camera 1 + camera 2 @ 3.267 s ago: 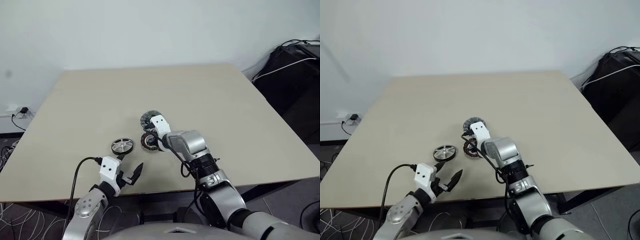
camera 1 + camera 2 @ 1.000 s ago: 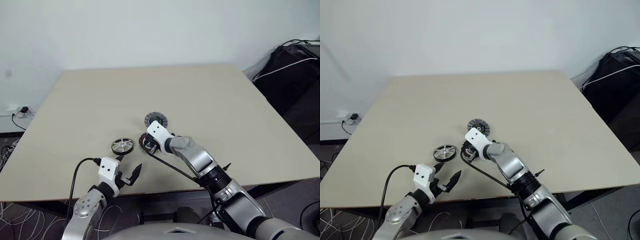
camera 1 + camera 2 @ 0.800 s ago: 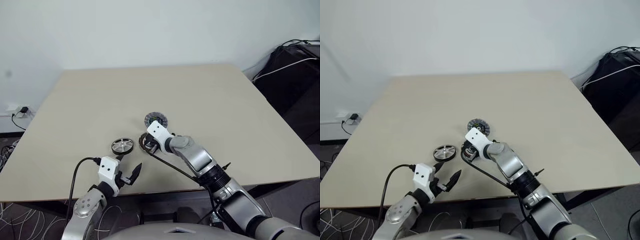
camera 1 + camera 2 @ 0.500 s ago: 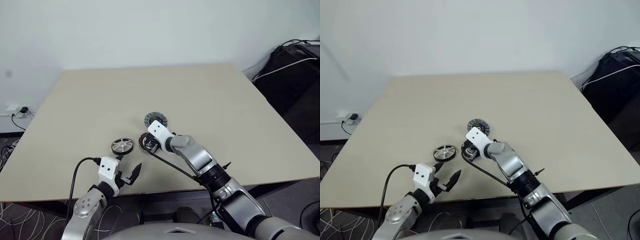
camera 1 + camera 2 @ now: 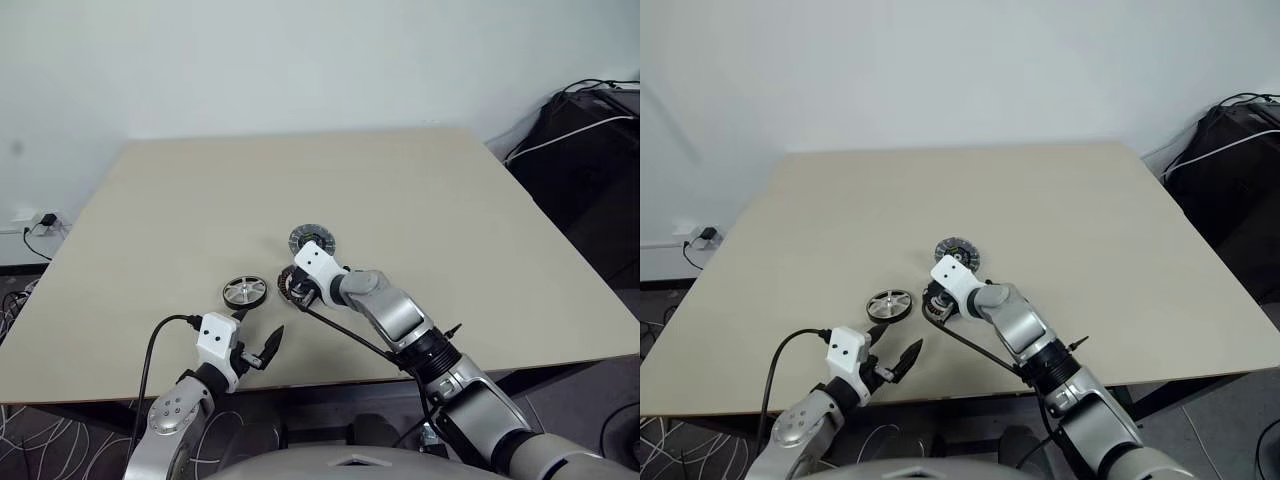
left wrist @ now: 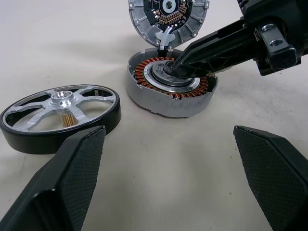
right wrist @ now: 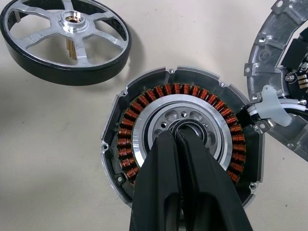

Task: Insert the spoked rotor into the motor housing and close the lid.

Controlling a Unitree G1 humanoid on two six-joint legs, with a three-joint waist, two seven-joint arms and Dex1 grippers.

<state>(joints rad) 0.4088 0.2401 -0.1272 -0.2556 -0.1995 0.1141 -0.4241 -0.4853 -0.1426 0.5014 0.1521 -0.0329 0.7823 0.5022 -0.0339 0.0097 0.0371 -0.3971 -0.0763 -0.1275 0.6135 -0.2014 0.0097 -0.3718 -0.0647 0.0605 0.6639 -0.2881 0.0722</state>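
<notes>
The motor housing (image 7: 144, 120), a grey cup ringed with copper windings, lies on the table near its front middle. My right gripper (image 7: 176, 136) is shut, its tips poked into the housing's pale central bore (image 6: 169, 73). The spoked rotor (image 5: 245, 292), silver with a black rim, lies flat just left of the housing. The lid (image 5: 310, 240) rests just behind the housing, touching its far rim, its inner face with a dark hub turned up. My left gripper (image 5: 258, 335) hovers open near the table's front edge, short of the rotor, with nothing between its fingers (image 6: 67, 187).
The beige table (image 5: 420, 200) stretches wide behind and to both sides of the parts. A black cable (image 5: 345, 335) runs along my right forearm. Dark equipment and cables (image 5: 590, 130) stand off the table's far right corner. A wall socket (image 5: 35, 222) sits at the left.
Since the earliest frames my right forearm has dropped lower and its white wrist has slid off the lid, uncovering it. Over the last second nothing has moved.
</notes>
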